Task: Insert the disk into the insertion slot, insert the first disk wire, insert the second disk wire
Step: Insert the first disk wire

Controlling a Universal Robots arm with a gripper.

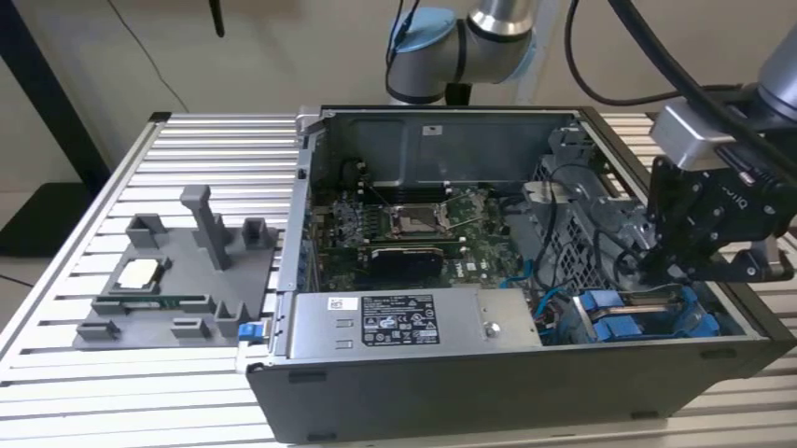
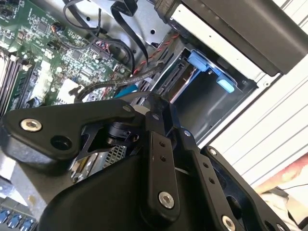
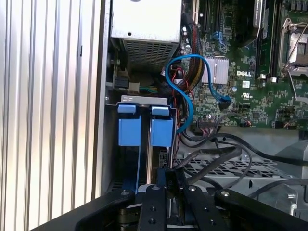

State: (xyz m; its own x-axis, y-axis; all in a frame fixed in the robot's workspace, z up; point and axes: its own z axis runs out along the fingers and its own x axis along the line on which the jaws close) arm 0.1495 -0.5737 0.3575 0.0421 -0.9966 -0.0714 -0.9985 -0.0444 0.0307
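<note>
Setting: an open computer case (image 1: 498, 392) lies on a slatted metal table (image 1: 137, 392), its inside facing up
Arm: the arm comes in from the exterior view's right and reaches down into the case's corner at the exterior view's lower right
Gripper: the gripper (image 1: 637, 273) hangs just over the insertion slot; in both wrist views (image 3: 172, 185) (image 2: 147, 106) its dark fingers are drawn close together
Grasp: in the first wrist view a black plug of the disk wire (image 3: 172, 172) sits pinched between the fingers, and its cable trails off across the perforated cage (image 3: 211, 166)
Disk: the disk (image 2: 184, 83) already sits inside the insertion slot, silver face showing between its blue frame pieces, the connector edge turned toward the gripper
Insertion slot: the insertion slot (image 3: 143, 100) is a grey bay against the case wall, just beside the power-supply box (image 3: 147, 19)
Plug and disk: the plug is at the disk's connector end; whether it is seated cannot be told
Motherboard: the motherboard (image 1: 412, 224) fills the middle of the case, and a blue cable (image 3: 185, 103) loops from it down toward the bay
Beside the case: a grey fixture tray (image 1: 144, 322) rests on the table at the exterior view's left, well apart from the gripper
</note>
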